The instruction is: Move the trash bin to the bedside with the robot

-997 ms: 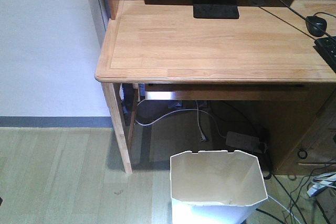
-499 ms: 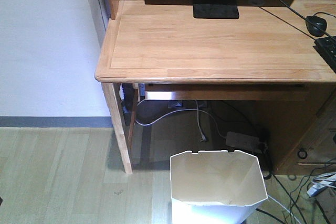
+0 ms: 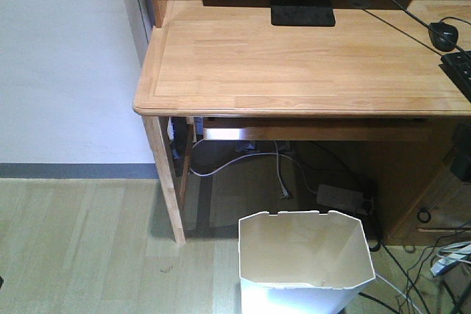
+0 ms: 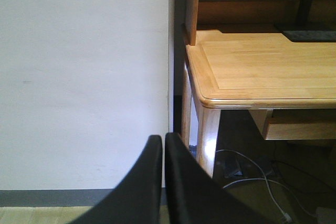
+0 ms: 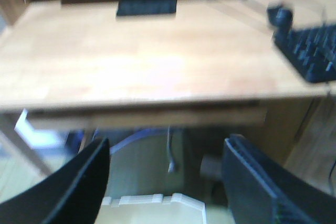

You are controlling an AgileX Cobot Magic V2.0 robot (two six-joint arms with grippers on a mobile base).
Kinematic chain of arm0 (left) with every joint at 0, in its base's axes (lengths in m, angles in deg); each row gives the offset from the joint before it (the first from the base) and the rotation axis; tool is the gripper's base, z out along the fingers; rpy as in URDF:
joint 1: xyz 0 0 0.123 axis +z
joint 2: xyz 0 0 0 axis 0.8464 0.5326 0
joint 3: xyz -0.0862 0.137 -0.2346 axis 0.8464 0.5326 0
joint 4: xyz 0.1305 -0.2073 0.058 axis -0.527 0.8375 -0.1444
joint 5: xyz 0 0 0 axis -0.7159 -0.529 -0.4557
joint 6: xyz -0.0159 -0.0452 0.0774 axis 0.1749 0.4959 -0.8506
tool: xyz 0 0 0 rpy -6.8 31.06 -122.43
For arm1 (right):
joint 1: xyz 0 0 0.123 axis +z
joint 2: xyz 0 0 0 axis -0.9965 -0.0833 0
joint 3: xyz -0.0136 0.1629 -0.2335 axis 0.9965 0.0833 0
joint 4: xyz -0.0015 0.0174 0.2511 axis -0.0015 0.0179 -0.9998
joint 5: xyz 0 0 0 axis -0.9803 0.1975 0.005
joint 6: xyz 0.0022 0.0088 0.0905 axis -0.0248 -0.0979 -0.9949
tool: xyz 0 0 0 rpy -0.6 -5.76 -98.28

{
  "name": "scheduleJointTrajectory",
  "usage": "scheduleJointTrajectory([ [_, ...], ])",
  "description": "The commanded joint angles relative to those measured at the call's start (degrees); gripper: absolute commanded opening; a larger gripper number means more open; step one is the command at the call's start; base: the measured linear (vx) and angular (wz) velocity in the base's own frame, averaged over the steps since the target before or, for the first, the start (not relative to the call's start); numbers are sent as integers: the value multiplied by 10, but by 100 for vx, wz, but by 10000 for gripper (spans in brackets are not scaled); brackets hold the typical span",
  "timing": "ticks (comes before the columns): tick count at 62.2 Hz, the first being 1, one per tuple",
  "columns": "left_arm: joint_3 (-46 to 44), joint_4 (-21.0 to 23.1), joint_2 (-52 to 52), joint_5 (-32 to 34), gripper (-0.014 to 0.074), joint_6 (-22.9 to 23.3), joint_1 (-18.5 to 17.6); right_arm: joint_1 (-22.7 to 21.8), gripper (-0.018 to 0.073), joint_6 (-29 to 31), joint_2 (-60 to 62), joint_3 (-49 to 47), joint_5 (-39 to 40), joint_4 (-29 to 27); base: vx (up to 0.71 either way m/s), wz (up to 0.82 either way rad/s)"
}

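Note:
The white trash bin (image 3: 303,251) stands on the wood floor in front of the desk, empty, with its notched rim facing up. In the blurred right wrist view my right gripper (image 5: 168,141) is open. The bin's rim (image 5: 157,201) lies low between its two black fingers (image 5: 86,179), with nothing held. My left gripper (image 4: 160,139) is shut on nothing and points at the white wall beside the desk. A dark shape (image 3: 462,154) shows at the right edge of the front view. The bedside is out of view.
The light wooden desk (image 3: 294,56) carries a black monitor base (image 3: 302,7), a mouse (image 3: 443,34) and a keyboard (image 3: 460,68). Under it lie cables (image 3: 280,174) and a power adapter (image 3: 340,196). Its leg (image 3: 168,182) stands left of the bin, and the wall (image 3: 66,64) is further left.
A dark shape has appeared at the right edge of the front view under the desk edge. The bin and the desk have not moved.

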Motion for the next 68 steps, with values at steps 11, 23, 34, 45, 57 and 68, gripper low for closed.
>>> scheduleJointTrajectory([
  [11,11,2,-8,40,-6,3,-1,-1,459,46,-92,-58,-38,-47,0,0],
  [23,11,2,-8,40,-6,3,-1,-1,459,122,-170,-67,-64,-113,0,0],
  [34,11,2,-8,40,-6,3,-1,-2,459,194,-238,-95,-79,-171,0,0],
  [45,11,2,-8,40,-6,3,-1,-3,463,204,-325,-102,-63,-163,0,0],
  [57,11,2,-8,40,-6,3,-1,-33,495,208,-444,-107,-38,-162,0,0],
  [68,11,2,-8,40,-6,3,-1,-78,550,215,-560,-147,-41,-160,0,0],
])
